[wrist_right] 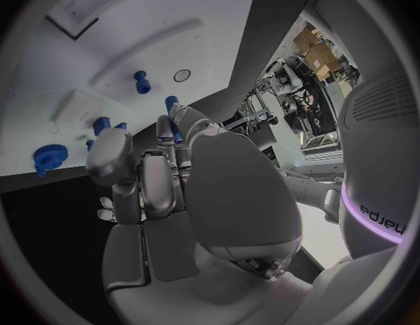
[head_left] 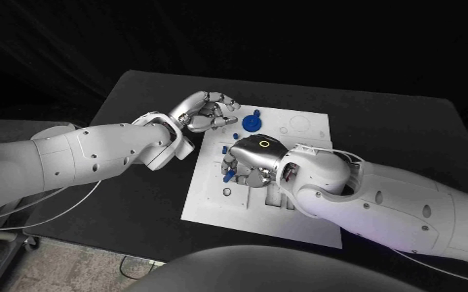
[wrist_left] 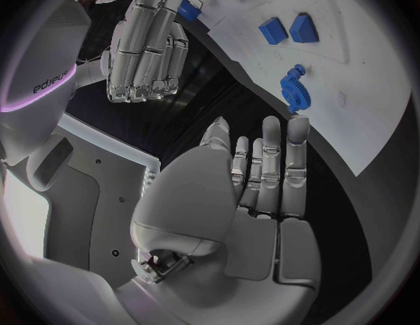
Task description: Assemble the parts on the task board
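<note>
Left wrist view: robot body lettering reads "sharpa".

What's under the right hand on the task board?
The right hand hovers over the task board; small blue parts peek out beside its fingers. The board directly beneath the palm is hidden.

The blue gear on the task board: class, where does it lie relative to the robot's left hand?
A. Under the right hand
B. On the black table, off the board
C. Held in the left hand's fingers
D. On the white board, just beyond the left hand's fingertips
D: the blue gear lies on the white task board, just past the fingertips of the left hand, untouched.
</note>
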`<state>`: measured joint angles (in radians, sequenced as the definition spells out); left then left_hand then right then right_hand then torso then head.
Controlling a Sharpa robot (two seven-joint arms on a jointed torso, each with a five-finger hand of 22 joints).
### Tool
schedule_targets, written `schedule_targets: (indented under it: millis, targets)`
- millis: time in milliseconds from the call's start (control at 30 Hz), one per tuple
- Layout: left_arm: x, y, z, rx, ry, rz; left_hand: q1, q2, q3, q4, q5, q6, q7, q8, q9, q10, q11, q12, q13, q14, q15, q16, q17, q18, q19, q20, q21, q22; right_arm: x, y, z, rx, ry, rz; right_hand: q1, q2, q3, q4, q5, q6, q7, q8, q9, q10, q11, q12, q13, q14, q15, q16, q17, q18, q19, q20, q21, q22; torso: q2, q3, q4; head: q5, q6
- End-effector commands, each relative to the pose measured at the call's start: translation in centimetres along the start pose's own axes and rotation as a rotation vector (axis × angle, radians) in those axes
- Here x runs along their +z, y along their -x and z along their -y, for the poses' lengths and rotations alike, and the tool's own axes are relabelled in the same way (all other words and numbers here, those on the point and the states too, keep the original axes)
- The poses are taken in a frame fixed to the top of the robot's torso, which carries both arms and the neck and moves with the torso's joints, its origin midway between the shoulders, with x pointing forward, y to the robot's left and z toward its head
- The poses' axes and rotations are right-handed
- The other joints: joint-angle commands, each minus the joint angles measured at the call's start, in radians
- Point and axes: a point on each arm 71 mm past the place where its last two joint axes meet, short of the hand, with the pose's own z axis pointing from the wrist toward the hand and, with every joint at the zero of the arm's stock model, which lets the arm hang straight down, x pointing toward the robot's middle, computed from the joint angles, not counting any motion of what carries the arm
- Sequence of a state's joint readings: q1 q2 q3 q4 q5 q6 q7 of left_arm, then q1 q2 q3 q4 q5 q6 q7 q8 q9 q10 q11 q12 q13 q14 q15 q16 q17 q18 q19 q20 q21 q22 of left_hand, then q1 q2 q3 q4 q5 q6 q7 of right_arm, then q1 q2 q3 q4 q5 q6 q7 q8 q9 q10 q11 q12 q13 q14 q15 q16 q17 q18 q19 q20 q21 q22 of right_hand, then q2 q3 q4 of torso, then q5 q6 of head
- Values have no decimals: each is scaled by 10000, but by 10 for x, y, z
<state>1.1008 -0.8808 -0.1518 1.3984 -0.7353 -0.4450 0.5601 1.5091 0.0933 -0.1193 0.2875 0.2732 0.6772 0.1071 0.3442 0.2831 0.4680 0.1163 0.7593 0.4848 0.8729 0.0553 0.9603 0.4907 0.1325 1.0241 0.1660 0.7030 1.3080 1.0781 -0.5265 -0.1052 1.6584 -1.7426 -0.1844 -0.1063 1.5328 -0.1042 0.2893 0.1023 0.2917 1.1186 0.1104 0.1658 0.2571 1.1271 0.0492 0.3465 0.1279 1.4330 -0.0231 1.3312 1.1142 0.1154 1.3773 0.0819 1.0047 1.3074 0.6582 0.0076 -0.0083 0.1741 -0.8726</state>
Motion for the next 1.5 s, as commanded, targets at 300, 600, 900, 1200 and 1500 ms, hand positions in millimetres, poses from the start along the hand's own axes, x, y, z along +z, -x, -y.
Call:
schedule_targets:
  millis: [300,600,900,1200,1500]
  targets:
    - [2,-3,2,-217,-135,-116,145,-5,-66,-13,117,-9,-37,42,-36,56,4,15,-42,-51,17,49,-24,193,37,-3,-48,586,2,-7,-6,-1063,322,-862,94,-78,141,-134,19,74,15,51,48,212,-26,-66,17,33,-33,-53,-81,-99,41,-28,-2,1251,-9,15,-33,87,0]
    - [2,-3,2,-303,-91,-91,171,10,-65,-11,162,-13,-39,45,-52,59,9,11,-61,-55,20,52,-28,192,43,-2,-48,589,3,-9,-13,-1353,528,-1076,53,-105,158,-143,-57,84,23,35,64,242,-15,-107,19,-2,-25,-105,-154,-91,8,-27,-62,1236,-9,10,-23,74,0]
    - [3,-4,1,-351,-80,-88,186,20,-63,-10,188,-15,-38,46,-60,62,12,9,-72,-56,21,55,-29,193,39,-1,-60,588,5,-9,-19,-1307,650,-1070,24,-101,177,-146,-120,113,18,34,83,279,-22,-132,25,5,-26,-93,-122,-96,9,-27,-40,1240,-21,-2,-14,31,0]
    - [3,-4,1,-373,-60,-88,199,33,-60,-8,212,-17,-39,48,-69,64,15,7,-82,-57,22,57,-31,191,46,-1,-53,591,5,-13,-18,-1298,489,-1305,19,-113,184,-159,-141,116,13,28,91,300,-28,-139,31,-24,-29,-144,-211,-80,-24,-28,-125,1219,-16,2,-21,54,0]
    - [4,-4,1,-398,-65,-104,199,33,-60,-8,212,-17,-39,48,-69,64,15,7,-82,-57,22,57,-31,191,46,-1,-53,591,6,-19,-15,-1501,216,-1543,47,-126,248,-230,-74,112,22,-5,115,293,-18,-191,48,-131,-25,-288,-425,-32,-150,-28,-402,1153,-3,13,-9,93,0]
